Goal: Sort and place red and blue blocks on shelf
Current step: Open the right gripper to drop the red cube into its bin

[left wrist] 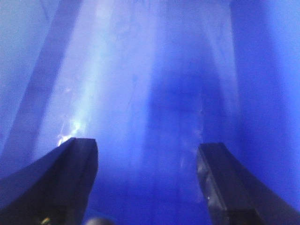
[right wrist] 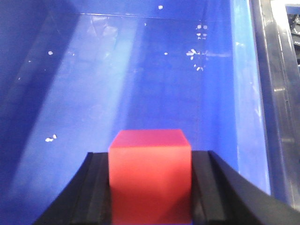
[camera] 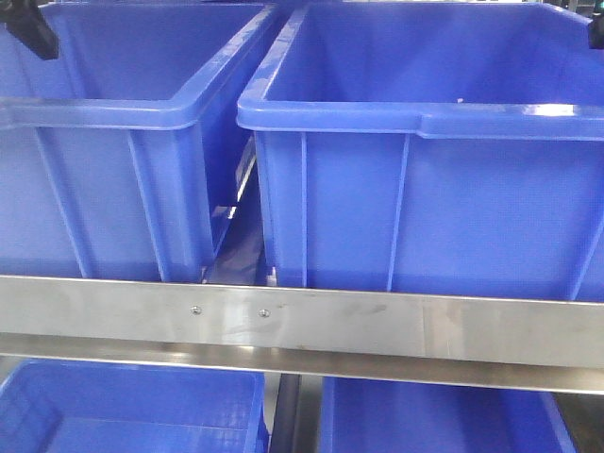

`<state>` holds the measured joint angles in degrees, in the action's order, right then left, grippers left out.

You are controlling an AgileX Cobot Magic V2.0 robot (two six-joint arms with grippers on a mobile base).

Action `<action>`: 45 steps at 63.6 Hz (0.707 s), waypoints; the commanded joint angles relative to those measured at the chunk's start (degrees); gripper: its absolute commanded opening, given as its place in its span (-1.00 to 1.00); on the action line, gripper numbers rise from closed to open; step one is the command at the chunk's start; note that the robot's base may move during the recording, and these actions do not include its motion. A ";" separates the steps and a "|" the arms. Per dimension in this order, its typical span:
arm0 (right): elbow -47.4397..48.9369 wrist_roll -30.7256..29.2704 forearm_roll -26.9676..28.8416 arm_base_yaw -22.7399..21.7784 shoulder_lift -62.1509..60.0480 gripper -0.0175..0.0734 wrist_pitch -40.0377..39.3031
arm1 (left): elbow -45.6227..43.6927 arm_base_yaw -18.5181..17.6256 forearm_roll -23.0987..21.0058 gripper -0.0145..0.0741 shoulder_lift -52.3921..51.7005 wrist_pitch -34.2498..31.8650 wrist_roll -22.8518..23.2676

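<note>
The red block is a plain matte cube, clamped between the black fingers of my right gripper, which is shut on it. It hangs inside a blue bin, above the bin's floor. My left gripper is open, its jaws wide apart with only hazy blue bin wall between them. The blue block does not show in any view. The shelf's brushed-steel front rail, with two small screws, runs across the front view below the bins.
Two large blue bins, left and right, stand side by side on the shelf with a narrow gap between them. Two more blue bins sit on the tier below. A steel strip edges the right bin.
</note>
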<state>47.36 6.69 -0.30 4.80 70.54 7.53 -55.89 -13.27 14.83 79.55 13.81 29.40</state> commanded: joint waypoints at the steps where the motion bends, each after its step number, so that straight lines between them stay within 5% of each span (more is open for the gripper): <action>1: 2.30 -0.43 -0.59 -0.23 -1.34 0.25 -5.19 | -2.18 0.10 0.20 0.46 -1.80 -2.97 -0.06; 31: 2.30 -0.43 -0.59 -0.23 -1.34 0.27 -5.19 | -2.18 0.10 0.20 0.46 -1.80 -2.22 -0.06; 45: 2.30 -0.43 -0.94 -0.23 -1.34 0.52 -5.19 | -2.18 0.10 0.20 0.46 -1.80 -2.22 -0.06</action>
<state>47.36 6.69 -0.41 4.80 70.54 7.53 -55.89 -13.27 14.83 79.55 15.10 29.40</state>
